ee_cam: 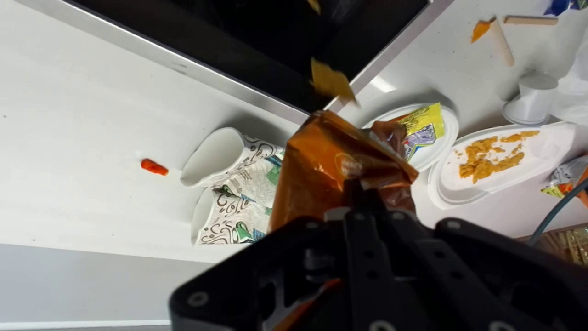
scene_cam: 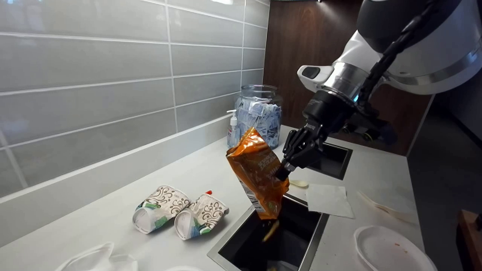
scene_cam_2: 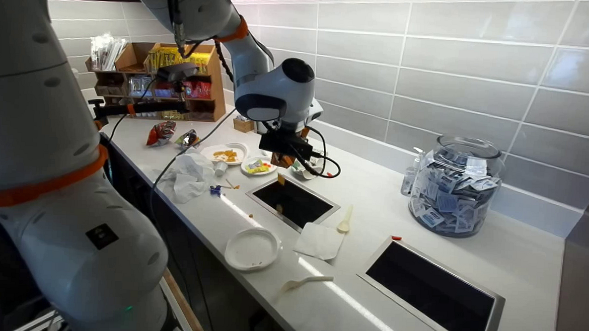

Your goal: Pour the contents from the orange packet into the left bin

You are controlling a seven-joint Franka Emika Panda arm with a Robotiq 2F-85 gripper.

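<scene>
The orange packet (scene_cam: 259, 173) hangs tilted over the left bin (scene_cam: 314, 241), its lower end pointing to about six o'clock in an exterior view, a yellowish piece (scene_cam: 272, 230) in the air just below. My gripper (scene_cam: 282, 173) is clamped nearly together on the packet's film, near the three o'clock edge, roughly midway along its length. I judge the packet light, limp and slick: that shiny film could slide or swivel in my pinch. Holding it by the side suits me, clear of the lower end; a lower bite might choke the flow or crush what remains, and how much remains I cannot see. Farther out, two paper cups (scene_cam: 165, 207) lie at eight o'clock and the smaller-looking bin (scene_cam: 331, 162) at three. The wrist view gives me the cups' mouths, where an exterior view has only their bases, plus a plate (ee_cam: 546, 149) of orange crumbs (ee_cam: 487, 156) at three o'clock. In an exterior view my wrist (scene_cam_2: 284, 144) hides most of the packet; both exterior views show the glass jar (scene_cam_2: 452, 202), the wrist view does not.
</scene>
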